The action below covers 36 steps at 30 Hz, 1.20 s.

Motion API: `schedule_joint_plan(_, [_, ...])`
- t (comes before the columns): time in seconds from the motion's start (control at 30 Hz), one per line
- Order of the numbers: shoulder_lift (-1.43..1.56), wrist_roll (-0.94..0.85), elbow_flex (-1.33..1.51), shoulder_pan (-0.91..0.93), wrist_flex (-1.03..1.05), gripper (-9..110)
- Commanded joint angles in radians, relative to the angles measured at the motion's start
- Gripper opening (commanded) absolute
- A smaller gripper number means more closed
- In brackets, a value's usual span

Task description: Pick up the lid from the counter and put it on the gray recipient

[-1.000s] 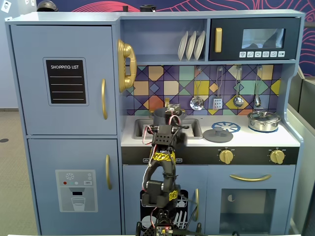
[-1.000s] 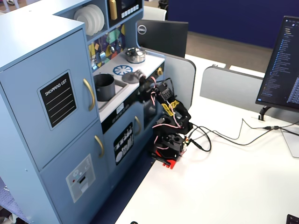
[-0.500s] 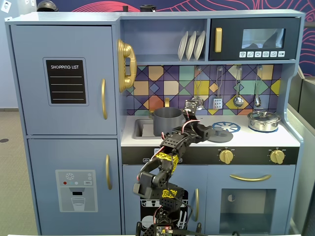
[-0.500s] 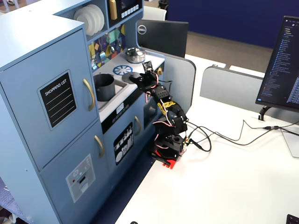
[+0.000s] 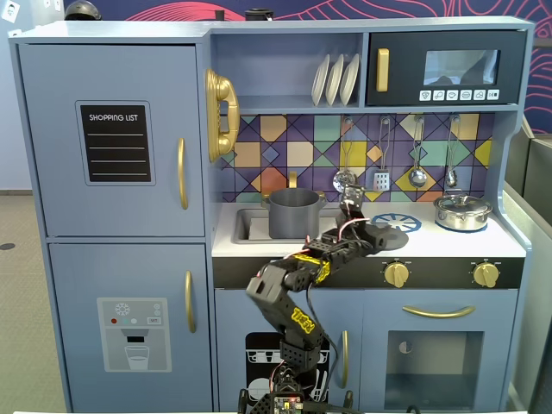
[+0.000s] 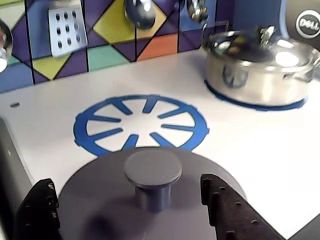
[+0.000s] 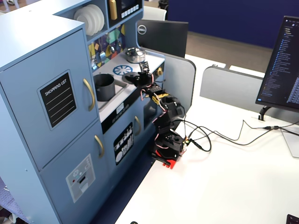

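The lid (image 6: 100, 200) is a matte dark-gray disc with a central knob (image 6: 152, 172). It lies on the white counter just in front of the blue burner print (image 6: 140, 125). My gripper (image 6: 127, 186) is open, with one black finger on each side of the knob and neither touching it. In a fixed view the gripper (image 5: 379, 231) sits low over the lid (image 5: 390, 233), to the right of the gray recipient (image 5: 293, 214), which stands open in the sink. In the other fixed view the recipient (image 7: 104, 87) is left of the gripper (image 7: 138, 77).
A shiny silver lidded pot (image 6: 260, 70) stands on the far right burner and shows in both fixed views (image 5: 462, 211) (image 7: 134, 55). Utensils (image 5: 418, 172) hang on the tiled back wall. The sink edge (image 6: 12, 165) is at the left.
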Motion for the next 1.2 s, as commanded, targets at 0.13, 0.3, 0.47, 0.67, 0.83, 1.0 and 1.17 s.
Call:
schedule_joint_plan(0.13, [-0.17, -0.008, -0.133, 0.0, -0.163, 28])
schedule_joint_plan(0.3, [-0.259, 0.021, -0.213, 0.005, -0.169, 26])
schedule_joint_plan(0.47, [-0.314, 0.052, -0.245, 0.009, -0.17, 25])
schedule_joint_plan(0.67, [-0.354, 0.08, -0.264, 0.008, -0.152, 22])
schedule_joint_plan(0.83, [-0.364, 0.074, -0.264, -0.003, -0.141, 2])
schedule_joint_plan(1.0, [-0.36, 0.089, -0.264, -0.014, -0.135, 0])
schedule_joint_plan(1.17, [-0.344, 0.064, -0.299, -0.037, -0.138, 0])
